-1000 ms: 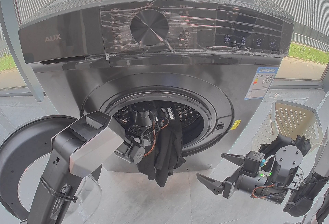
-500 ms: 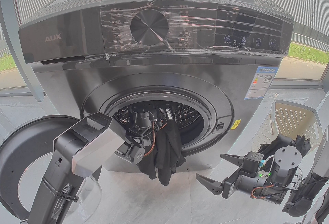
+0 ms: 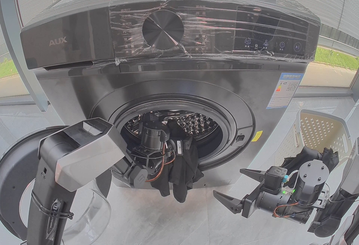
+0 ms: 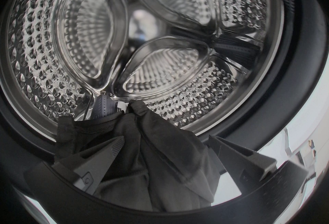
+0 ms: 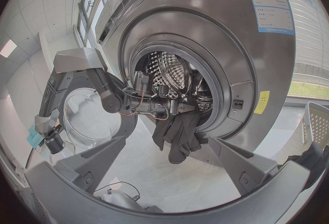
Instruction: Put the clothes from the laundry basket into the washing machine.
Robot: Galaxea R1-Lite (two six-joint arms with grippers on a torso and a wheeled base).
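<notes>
A dark garment (image 3: 183,171) hangs over the lower rim of the washing machine (image 3: 168,81) opening, part inside the steel drum (image 4: 154,46), most of it dangling outside. My left gripper (image 4: 166,142) is at the drum mouth, open, with the garment (image 4: 164,166) lying between and below its fingers. From the right wrist view the left gripper (image 5: 186,107) sits just above the hanging garment (image 5: 178,139). My right gripper (image 3: 228,182) hovers open and holds nothing, low in front of the machine, beside the laundry basket (image 3: 323,129), which holds more dark clothes (image 3: 310,156).
The round machine door (image 3: 22,167) stands swung open at the left, behind my left arm. Pale tiled floor (image 3: 168,219) lies in front of the machine. The cream perforated basket (image 5: 317,122) stands on the floor at the machine's right corner.
My left arm has drawn back out of the drum and dropped toward the left. The garment stays draped over the rim. The right arm has barely moved.
</notes>
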